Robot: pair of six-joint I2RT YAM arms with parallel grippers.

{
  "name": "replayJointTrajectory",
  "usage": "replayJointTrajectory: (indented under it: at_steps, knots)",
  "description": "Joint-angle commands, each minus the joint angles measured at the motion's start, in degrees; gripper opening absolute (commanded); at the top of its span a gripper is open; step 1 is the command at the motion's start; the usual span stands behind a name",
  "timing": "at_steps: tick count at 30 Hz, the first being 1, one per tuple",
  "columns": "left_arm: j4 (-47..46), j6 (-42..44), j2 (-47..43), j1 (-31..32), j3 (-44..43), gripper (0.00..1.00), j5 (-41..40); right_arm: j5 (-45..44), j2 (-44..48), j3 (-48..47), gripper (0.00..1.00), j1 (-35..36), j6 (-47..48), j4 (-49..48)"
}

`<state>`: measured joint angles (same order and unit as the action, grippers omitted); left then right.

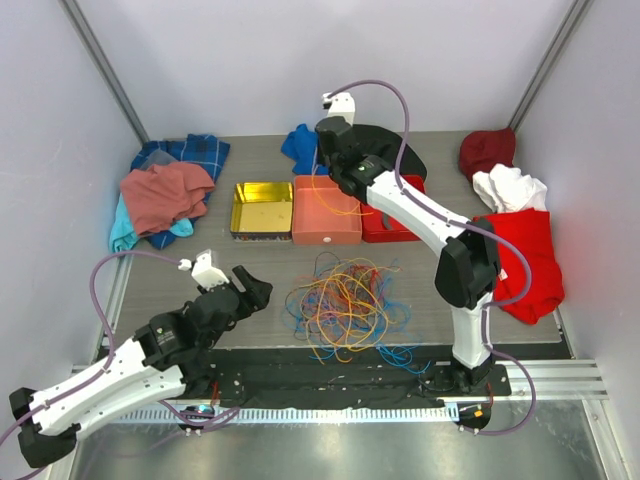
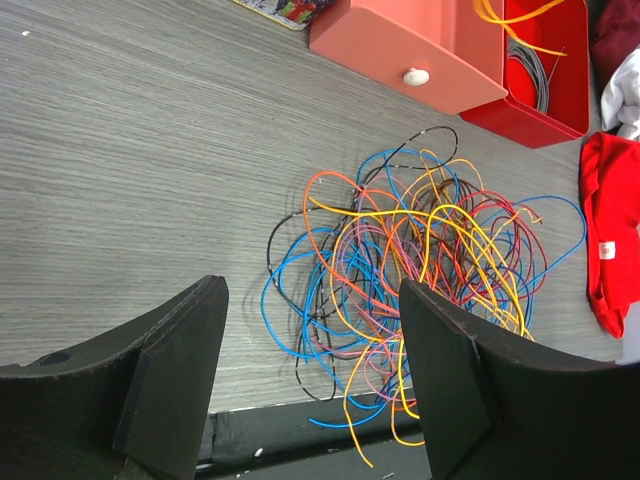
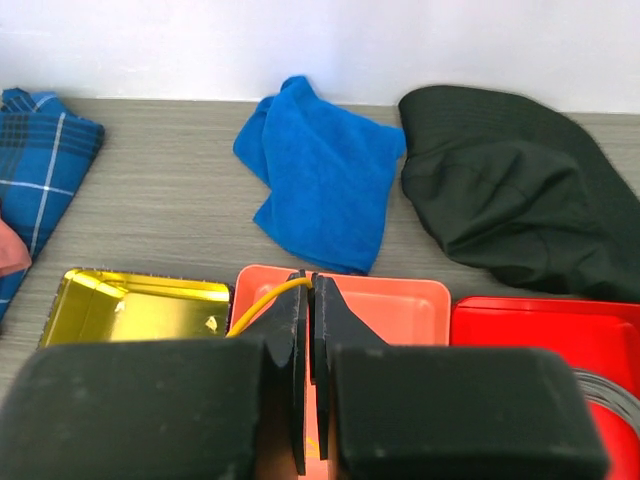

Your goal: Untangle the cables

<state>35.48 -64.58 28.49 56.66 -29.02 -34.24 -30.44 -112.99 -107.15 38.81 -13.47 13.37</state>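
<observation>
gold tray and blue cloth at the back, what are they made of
The gold tray looks like thin metal, likely tin: glossy yellow finish with bright glints. The blue cloth looks like soft terry or microfibre: matte, fuzzy, limp folds.

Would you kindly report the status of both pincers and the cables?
Left pincer open, beside the cable tangle. Right pincer shut on a yellow cable over the salmon box. Nothing on the tangle.

Multicoloured cables (image 1: 345, 305) lie tangled, heaped.
</observation>
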Motion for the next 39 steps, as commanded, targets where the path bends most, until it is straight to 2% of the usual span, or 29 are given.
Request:
replayJointTrajectory:
  at_steps: [1,9,10,11,13,14,17,22,26,29,30,31,33,34,35,39]
  knots:
    - [-1.1,-0.6,0.3,0.1,0.3,0.74,-1.2,2.0,-1.2,3.3,0.01,-0.4,-2.0,-6.8]
    - [-2.5,0.1,1.9,0.2,0.8,0.74,-0.7,3.5,-5.0,3.0,0.01,-0.9,-1.6,-5.4]
    - [-3.0,0.1,2.3,0.2,1.0,0.74,-0.4,3.5,-5.4,2.1,0.03,-1.0,-1.7,-4.4]
    - [-3.3,0.1,2.5,0.2,1.0,0.74,-0.3,3.5,-5.7,1.7,0.22,-0.8,-1.9,-2.4]
    - [-4.0,0.2,3.1,0.2,1.2,0.74,0.5,3.0,-5.6,1.7,0.40,-0.8,-2.5,-0.6]
    - [-4.5,0.3,3.7,0.1,1.2,0.75,0.7,2.1,-5.0,2.0,0.55,-0.9,-2.7,0.9]
    - [-5.2,0.6,4.6,0.2,1.2,0.74,1.4,-0.2,-4.3,2.4,0.71,-0.9,-3.2,5.5]
    - [-6.1,0.8,6.3,0.1,1.2,0.74,2.6,-4.2,-4.2,-0.8,0.74,-0.9,-2.9,16.8]
    - [-7.4,0.6,6.8,0.1,1.6,0.75,3.3,-5.7,2.1,5.7,0.70,-0.8,-5.0,17.2]
    - [-8.9,1.1,6.8,0.1,2.0,0.74,3.2,-3.1,13.3,16.2,0.68,0.5,-8.2,10.7]
    - [-9.6,1.3,6.9,0.1,2.2,0.74,3.3,-2.2,17.1,24.6,0.68,1.4,-8.4,7.2]
    - [-11.0,1.6,7.4,0.1,2.3,0.74,3.6,-0.3,25.5,29.2,0.69,2.3,-8.1,-1.2]
    - [-12.4,2.3,8.2,0.1,2.2,0.75,4.2,0.5,32.4,39.6,0.71,5.8,-8.1,-7.2]
    - [-13.8,2.6,9.6,0.1,2.2,0.75,4.4,-0.1,35.5,41.7,0.72,7.3,-8.1,-9.3]
    - [-14.6,2.8,10.3,0.1,2.0,0.75,4.4,-1.2,39.5,43.2,0.73,8.3,-8.2,-9.1]
    - [-19.8,4.6,15.0,0.1,1.4,0.76,6.4,0.2,44.8,46.0,0.73,11.5,-10.8,-2.0]
